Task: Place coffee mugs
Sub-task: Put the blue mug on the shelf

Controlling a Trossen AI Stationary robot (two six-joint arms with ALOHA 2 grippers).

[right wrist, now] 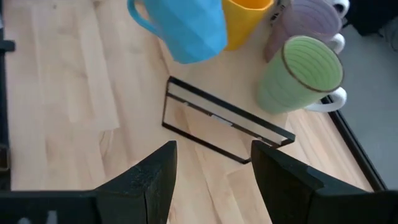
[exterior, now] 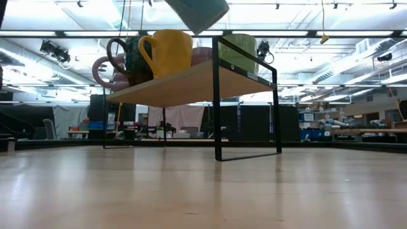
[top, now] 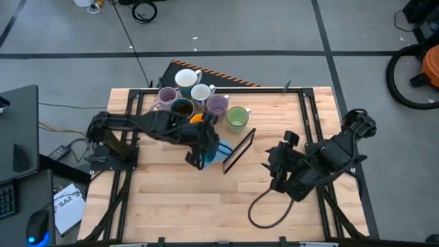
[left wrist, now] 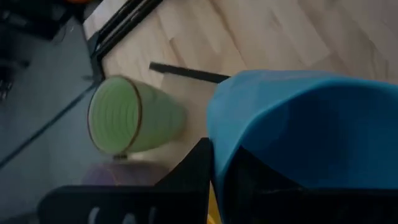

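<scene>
A low wooden shelf (exterior: 191,81) on black legs stands at the table's far middle. On it stand white (top: 186,79), lilac (top: 168,97), dark green, yellow (exterior: 168,51) and green (top: 236,119) coffee mugs. My left gripper (top: 204,155) is shut on a blue mug (top: 219,151), which is raised beside the shelf's near right end; in the low view the blue mug (exterior: 198,11) sits higher than the shelf top. My right gripper (right wrist: 214,155) hangs open over the table right of the shelf, with nothing between its fingers. My left gripper holds the blue mug by its wall at the rim (left wrist: 217,134). One finger (left wrist: 189,177) lies outside the wall; the other seems to be inside the mug. The fingers slant down from the table's left. The mug is lifted clear and tilted, its handle (right wrist: 140,15) sticking out sideways.
The shelf's black end frame (right wrist: 224,121) stands between the two grippers. A black cable (top: 264,206) hangs in a loop from my right arm. Black rails (top: 312,130) run along the table's left and right sides. Bare wood lies toward the near edge.
</scene>
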